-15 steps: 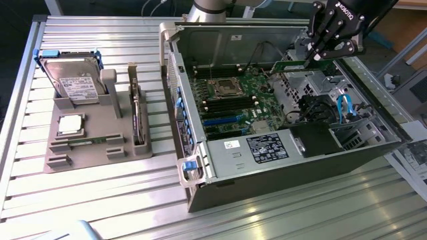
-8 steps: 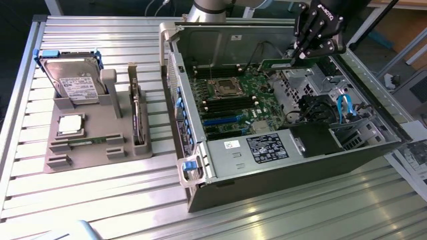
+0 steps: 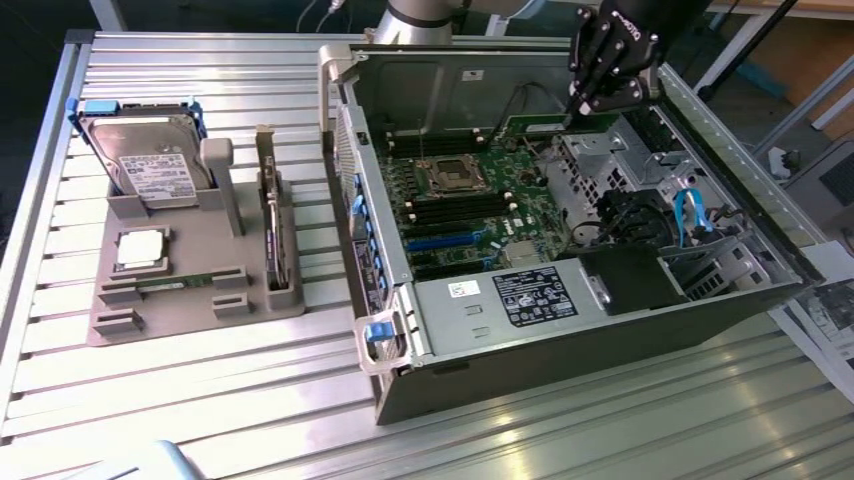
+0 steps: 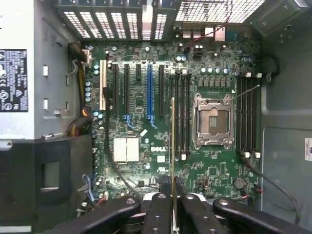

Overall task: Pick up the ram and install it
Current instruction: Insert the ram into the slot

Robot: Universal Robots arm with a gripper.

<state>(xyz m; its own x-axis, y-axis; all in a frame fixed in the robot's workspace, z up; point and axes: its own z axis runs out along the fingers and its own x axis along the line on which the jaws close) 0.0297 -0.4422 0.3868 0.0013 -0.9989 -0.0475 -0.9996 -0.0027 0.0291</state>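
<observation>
The tool (image 4: 172, 197) clamps the ram (image 4: 172, 141) edge-on between its fingers, above the motherboard (image 4: 214, 170).

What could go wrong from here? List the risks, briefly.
1. The memory stick, pinched edge-on in the gripper, hangs over narrow slots; a slight offset could jam it against a slot wall.
2. The empty processor socket sits beside those slots; a slip could hit it.

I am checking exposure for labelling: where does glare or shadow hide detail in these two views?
Exterior view: glare washes the table slats and the processor chip. Wrist view: the perforated panel is blown white, the heatsink glares, the ram is plainly lit.
</observation>
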